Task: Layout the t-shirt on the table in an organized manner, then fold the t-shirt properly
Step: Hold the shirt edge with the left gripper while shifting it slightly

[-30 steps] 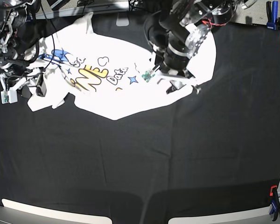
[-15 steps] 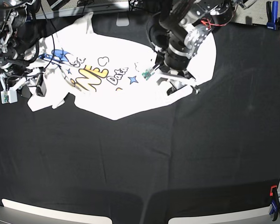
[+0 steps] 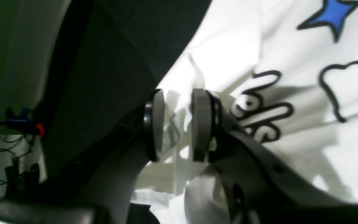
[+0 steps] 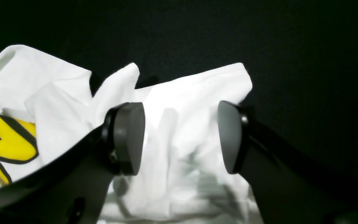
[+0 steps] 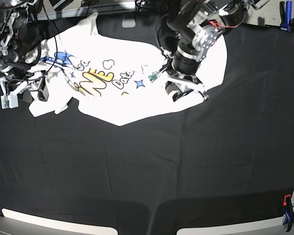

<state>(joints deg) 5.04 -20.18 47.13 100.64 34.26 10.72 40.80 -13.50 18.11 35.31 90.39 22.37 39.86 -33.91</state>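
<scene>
Base: t-shirt (image 5: 117,78) lies crumpled, print up, at far side of black surface (image 5: 152,166). Left hand (image 5: 186,90) at shirt's near edge has shifted down slightly since before.
Left wrist: left hand's (image 3: 177,127) pads narrowed around a fabric fold; firm grip unclear.
Right wrist: right hand (image 4: 180,137) wide open over white cloth, holding nothing.
</scene>
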